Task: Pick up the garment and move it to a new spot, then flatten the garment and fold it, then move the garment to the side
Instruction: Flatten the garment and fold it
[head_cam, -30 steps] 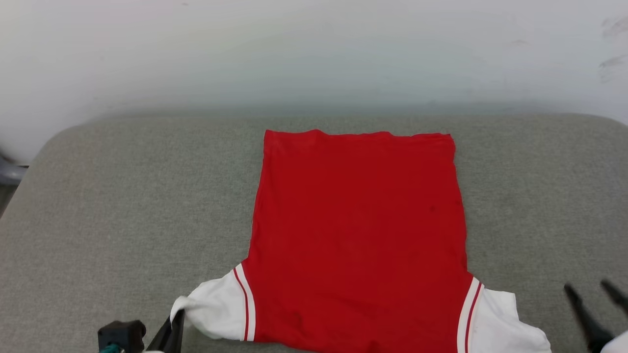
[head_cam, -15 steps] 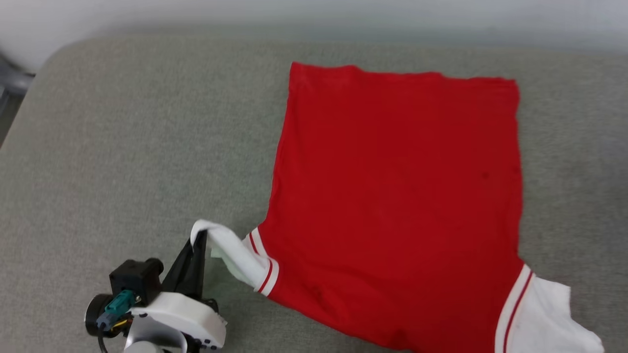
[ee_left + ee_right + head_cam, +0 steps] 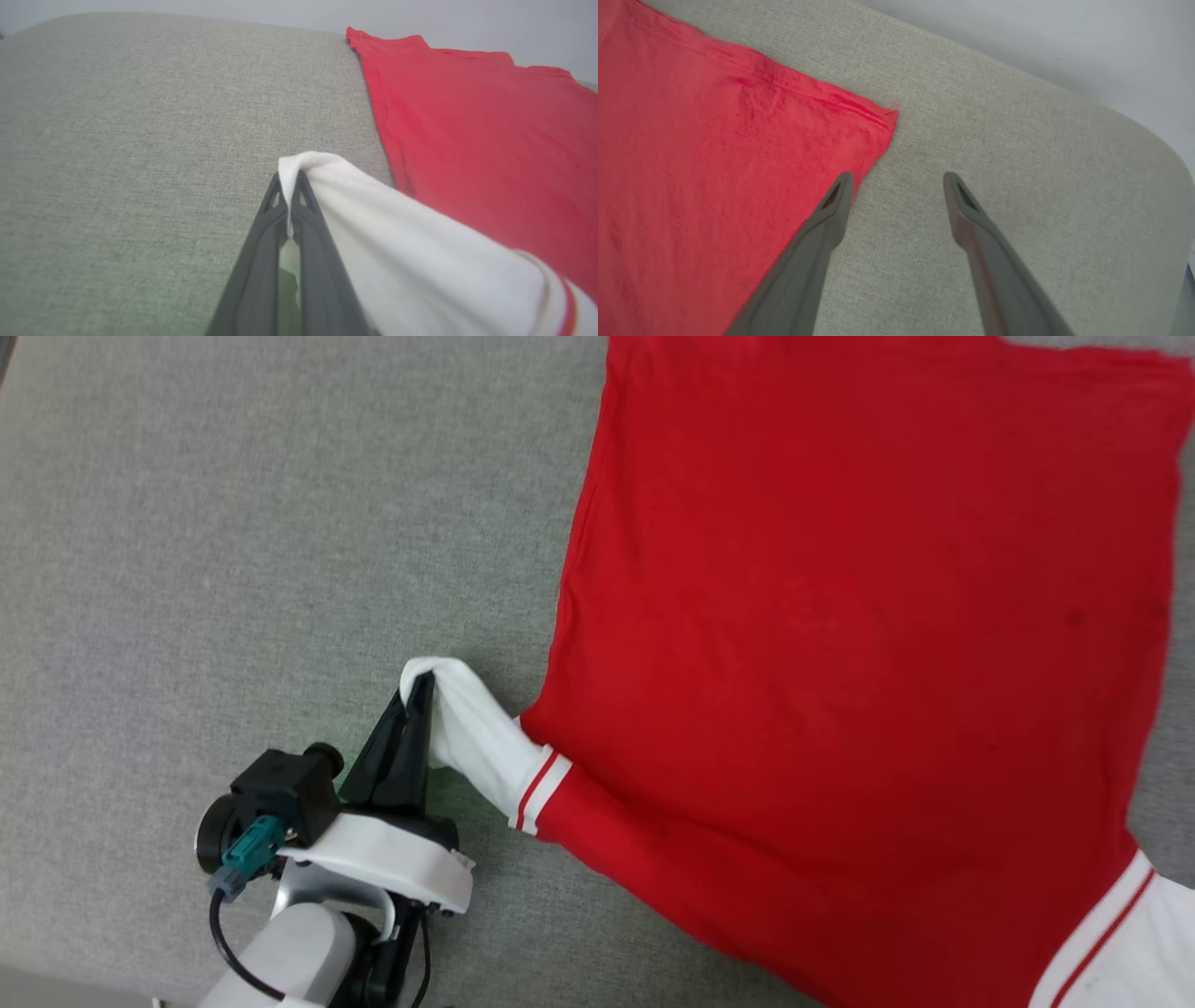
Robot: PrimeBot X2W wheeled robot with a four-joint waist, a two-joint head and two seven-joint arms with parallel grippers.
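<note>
Red garment (image 3: 840, 663), body spread flat on grey fabric tabletop (image 3: 233, 523). White sleeve (image 3: 476, 737) end clamped and raised in left claw (image 3: 425, 686). Fingers of right claw (image 3: 897, 179) apart, empty, at the garment's edge.

The left tool (image 3: 289, 179) pinches the garment's (image 3: 476, 140) white sleeve (image 3: 373, 210).

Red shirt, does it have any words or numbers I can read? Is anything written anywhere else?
None can be read. The garment shows plain red cloth, with no letters or numbers on it, on its white sleeve, on the grey cushion, or on the left tool pinching the sleeve.
</note>
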